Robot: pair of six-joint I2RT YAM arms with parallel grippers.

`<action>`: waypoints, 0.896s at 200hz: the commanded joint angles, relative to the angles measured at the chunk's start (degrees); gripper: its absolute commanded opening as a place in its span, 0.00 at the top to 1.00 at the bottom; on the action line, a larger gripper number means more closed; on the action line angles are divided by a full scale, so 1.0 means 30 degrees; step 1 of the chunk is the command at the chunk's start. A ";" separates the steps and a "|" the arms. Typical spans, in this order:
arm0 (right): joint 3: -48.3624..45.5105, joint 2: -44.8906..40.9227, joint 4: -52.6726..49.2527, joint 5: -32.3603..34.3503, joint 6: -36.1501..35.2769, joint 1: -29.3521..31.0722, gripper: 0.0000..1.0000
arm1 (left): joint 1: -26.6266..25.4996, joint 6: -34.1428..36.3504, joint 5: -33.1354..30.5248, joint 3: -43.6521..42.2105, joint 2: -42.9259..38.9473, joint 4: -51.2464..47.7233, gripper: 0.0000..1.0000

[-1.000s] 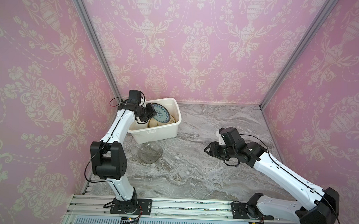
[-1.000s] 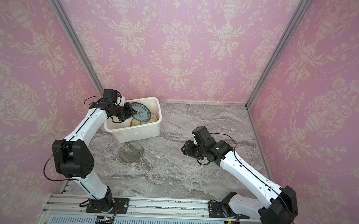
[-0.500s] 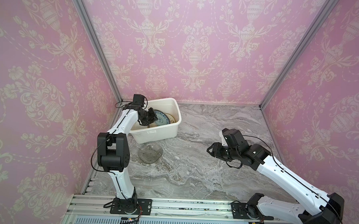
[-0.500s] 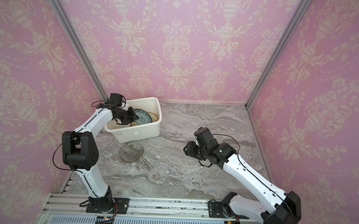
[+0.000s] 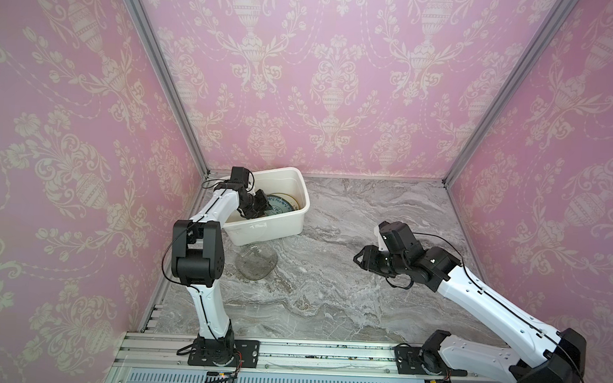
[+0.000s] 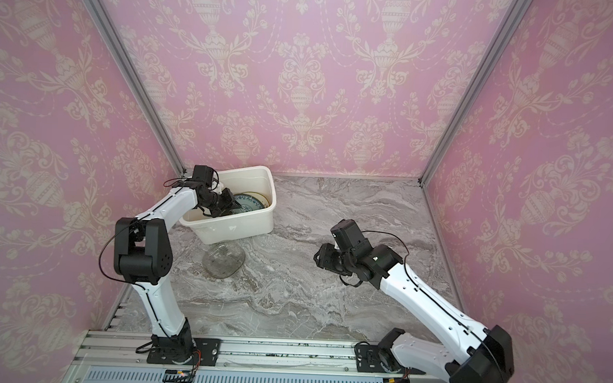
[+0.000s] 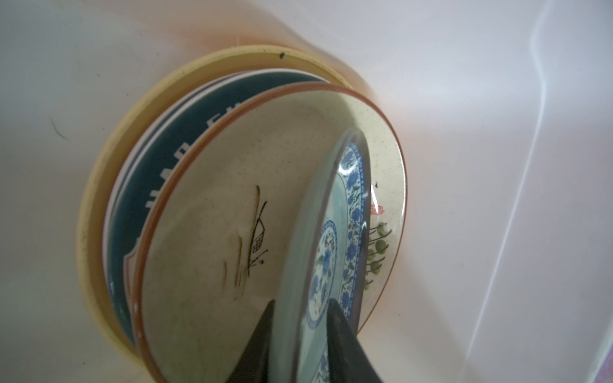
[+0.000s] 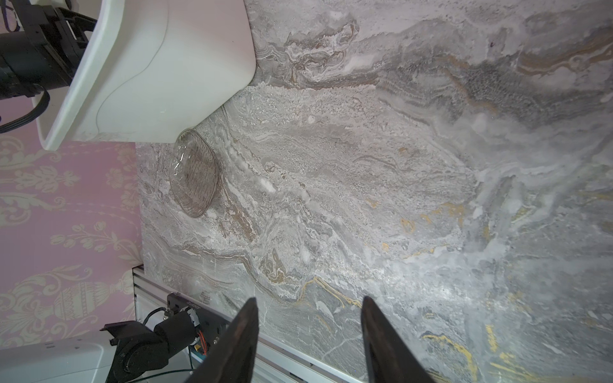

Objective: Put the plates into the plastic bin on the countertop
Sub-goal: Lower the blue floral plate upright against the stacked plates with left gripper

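Observation:
The white plastic bin [image 5: 298,185] [image 6: 232,228] stands at the back left of the countertop [image 5: 329,289]. My left gripper [image 7: 303,301] [image 5: 260,204] reaches into it, fingers on either side of a blue-patterned plate [image 7: 326,252] that tilts up off the stack. Under it lie a cream plate [image 7: 215,215], a dark-rimmed plate [image 7: 132,205] and a yellow plate [image 7: 86,232]. A clear grey glass plate [image 5: 257,261] [image 8: 194,174] lies on the countertop just in front of the bin. My right gripper [image 8: 308,297] [image 5: 360,260] hovers open and empty over the right half of the countertop.
Pink patterned walls close in on three sides, and the bin sits close to the left wall. The aluminium rail [image 5: 291,351] with both arm bases runs along the front edge. The left arm's elbow [image 5: 197,251] rises beside the glass plate.
The left gripper has gone lower into the bin with the blue-patterned plate, which now lies flatter on the stack. The right arm has drifted slightly rightward.

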 commanded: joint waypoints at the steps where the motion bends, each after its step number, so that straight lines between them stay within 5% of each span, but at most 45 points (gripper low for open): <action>1: 0.0118 0.0230 -0.0208 0.0226 -0.0383 0.0117 0.49 | -0.0060 0.0278 0.0262 -0.0154 0.0435 -0.0078 0.69; 81: 0.0226 0.0285 -0.0246 0.0314 -0.0374 0.0113 0.49 | -0.0112 0.1271 -0.1011 0.0546 0.0478 -0.1474 0.36; 179: 0.0145 -0.0381 -0.0696 0.0912 -0.0492 0.0121 0.47 | -0.0572 0.2898 -0.2537 0.2523 0.0981 -0.4281 0.12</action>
